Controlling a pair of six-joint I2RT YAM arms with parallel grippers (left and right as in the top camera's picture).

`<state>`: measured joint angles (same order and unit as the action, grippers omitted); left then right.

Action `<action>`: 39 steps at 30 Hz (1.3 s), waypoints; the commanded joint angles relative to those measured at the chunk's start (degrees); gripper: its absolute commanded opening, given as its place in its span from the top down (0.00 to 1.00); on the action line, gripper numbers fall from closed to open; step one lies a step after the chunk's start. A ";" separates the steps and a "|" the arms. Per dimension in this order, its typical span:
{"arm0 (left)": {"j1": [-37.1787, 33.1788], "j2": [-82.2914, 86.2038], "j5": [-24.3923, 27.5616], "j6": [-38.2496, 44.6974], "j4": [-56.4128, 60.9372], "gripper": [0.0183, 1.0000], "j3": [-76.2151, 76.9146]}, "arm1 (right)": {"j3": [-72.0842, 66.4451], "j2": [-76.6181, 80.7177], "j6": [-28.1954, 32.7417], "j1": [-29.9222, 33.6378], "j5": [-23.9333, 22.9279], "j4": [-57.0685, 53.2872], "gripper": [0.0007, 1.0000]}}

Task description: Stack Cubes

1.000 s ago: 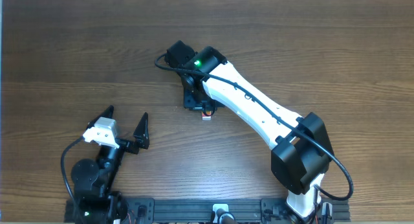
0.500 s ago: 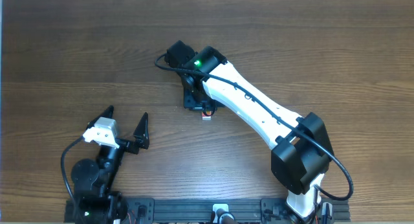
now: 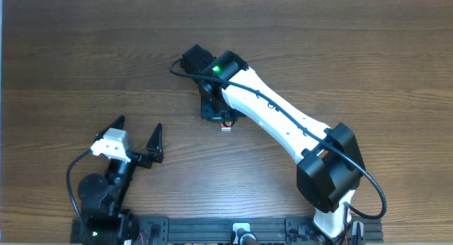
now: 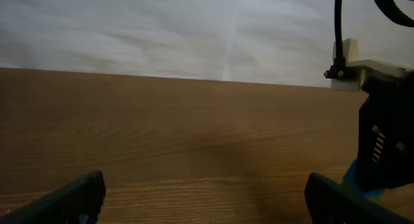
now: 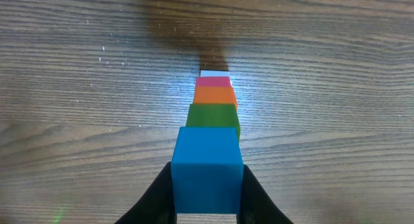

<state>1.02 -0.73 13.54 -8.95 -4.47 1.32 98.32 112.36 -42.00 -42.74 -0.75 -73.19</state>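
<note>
Wooden tabletop (image 5: 65, 88) shows nothing moved in the last second: the right hand (image 5: 207, 175) stays clamped on the blue cube (image 5: 207, 156), seated on the green, orange and pink cube stack (image 5: 213, 114) beneath it, so release looks due.

Cube stack (image 3: 226, 127) mostly under R arm (image 3: 276, 121), top view

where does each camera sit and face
Top view: overhead, facing down on the table; left arm, right arm show.
Left wrist view: low, level across the table toward right arm; open left end effector shows.
Right wrist view: down onto the cube stack; right end effector grips the blue cube.
Shared: both wrist views catch the blue cube.
</note>
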 commanded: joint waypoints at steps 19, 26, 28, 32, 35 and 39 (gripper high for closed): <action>0.26 0.35 0.37 1.05 0.22 0.00 -0.37 | -0.74 1.22 -0.17 0.26 -0.57 -0.09 0.59; 0.26 0.35 0.37 1.05 0.22 0.00 -0.37 | -0.74 1.22 -0.15 0.26 -0.57 -0.09 0.38; 0.26 0.35 0.37 1.05 0.22 0.00 -0.37 | -0.74 1.22 -0.15 0.26 -0.57 -0.09 0.30; 0.26 0.35 0.37 1.05 0.22 0.00 -0.37 | -0.74 1.22 -0.15 0.26 -0.57 -0.09 0.15; 0.26 0.35 0.37 1.05 0.22 0.00 -0.37 | -0.74 1.22 -0.15 0.26 -0.59 -0.09 0.02; 0.26 0.35 0.37 1.05 0.22 0.00 -0.37 | -0.74 1.22 0.17 0.33 -1.68 0.31 0.01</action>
<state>1.02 -0.73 13.54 -8.95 -4.47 1.32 98.17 112.60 -41.87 -42.74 -0.89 -73.17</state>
